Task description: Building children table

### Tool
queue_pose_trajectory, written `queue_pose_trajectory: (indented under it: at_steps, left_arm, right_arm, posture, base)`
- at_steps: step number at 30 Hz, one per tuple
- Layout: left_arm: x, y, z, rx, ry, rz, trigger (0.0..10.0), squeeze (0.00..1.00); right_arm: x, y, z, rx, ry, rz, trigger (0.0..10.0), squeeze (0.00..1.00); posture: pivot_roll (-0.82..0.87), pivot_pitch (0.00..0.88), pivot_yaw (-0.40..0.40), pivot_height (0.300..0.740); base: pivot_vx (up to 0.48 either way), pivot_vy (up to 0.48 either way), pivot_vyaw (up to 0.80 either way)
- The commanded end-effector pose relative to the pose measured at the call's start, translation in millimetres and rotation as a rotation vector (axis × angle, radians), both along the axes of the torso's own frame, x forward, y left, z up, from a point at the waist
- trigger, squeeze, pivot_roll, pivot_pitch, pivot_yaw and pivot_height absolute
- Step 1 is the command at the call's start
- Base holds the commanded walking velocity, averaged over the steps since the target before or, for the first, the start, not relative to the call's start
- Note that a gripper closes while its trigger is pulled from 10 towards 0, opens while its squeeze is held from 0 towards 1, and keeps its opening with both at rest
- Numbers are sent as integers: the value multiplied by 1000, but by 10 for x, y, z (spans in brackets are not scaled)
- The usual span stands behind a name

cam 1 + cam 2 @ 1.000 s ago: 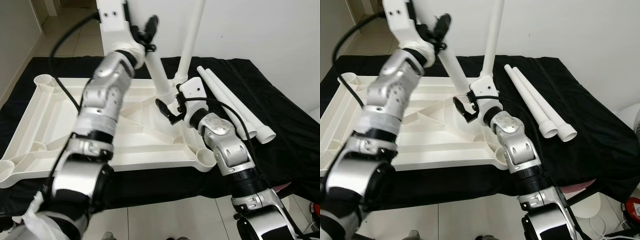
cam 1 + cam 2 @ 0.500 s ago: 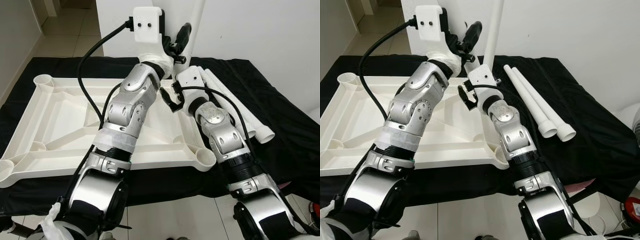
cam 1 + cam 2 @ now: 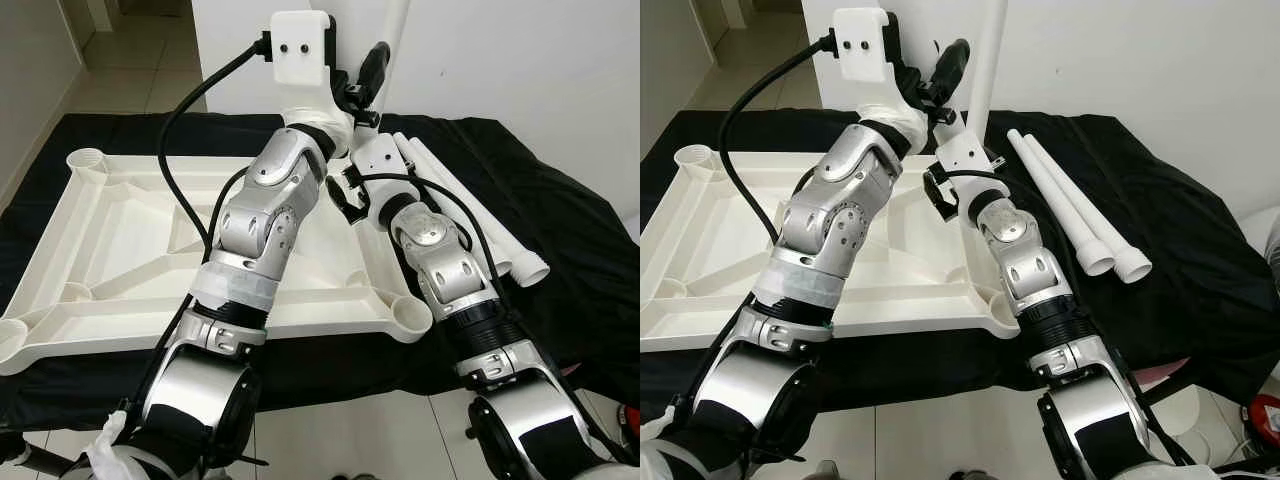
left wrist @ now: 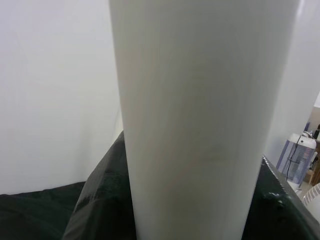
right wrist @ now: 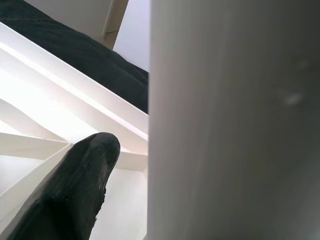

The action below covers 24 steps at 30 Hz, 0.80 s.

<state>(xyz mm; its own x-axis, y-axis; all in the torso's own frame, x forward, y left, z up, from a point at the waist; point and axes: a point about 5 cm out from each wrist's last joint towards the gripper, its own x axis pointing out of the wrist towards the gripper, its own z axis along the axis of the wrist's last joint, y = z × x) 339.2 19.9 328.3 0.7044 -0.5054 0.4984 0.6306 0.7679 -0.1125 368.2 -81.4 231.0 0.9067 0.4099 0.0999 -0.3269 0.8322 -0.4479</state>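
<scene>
Upturned white tabletop [image 3: 120, 250] on black cloth [image 3: 1160, 200]; upright leg [image 3: 985, 60] at far right corner. Left gripper [image 3: 368, 80] and right gripper [image 3: 345, 190] against it; left jaws closed around it, right jaws open. Best kept vertical while screwed home. Two spare legs [image 3: 1070, 205] lying right.

The place looks like a room in a home. The floor [image 3: 150, 80] is laid with pale glossy tiles, and plain white walls [image 3: 1160, 60] rise behind the work area, with an opening at the far left that leads to more tiled floor. A black cloth [image 3: 560, 230] is spread on a table as a work mat, and flat-pack furniture parts lie on it: a white plastic tabletop [image 3: 110, 250] turned underside up and loose white legs [image 3: 1075, 210]. In the left wrist view a small household appliance [image 4: 300, 160] and a fan [image 4: 312, 192] stand by the wall.
</scene>
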Motion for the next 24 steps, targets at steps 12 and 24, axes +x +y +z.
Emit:
queue_pose_trajectory:
  at_steps: [12, 24]
  left_arm:
    - [-81, -61, 52, 11, -25, -19, 10000, 0]
    - [-98, -71, 48, 26, -22, -14, 10000, 0]
  right_arm:
    - [24, 36, 56, 5, -22, 9, 0, 0]
    - [43, 20, 56, 63, 11, -19, 0, 0]
  posture:
    - [57, 0, -68, 740]
    - [60, 16, -65, 740]
  base:
    - [0, 0, 0]
    - [0, 0, 0]
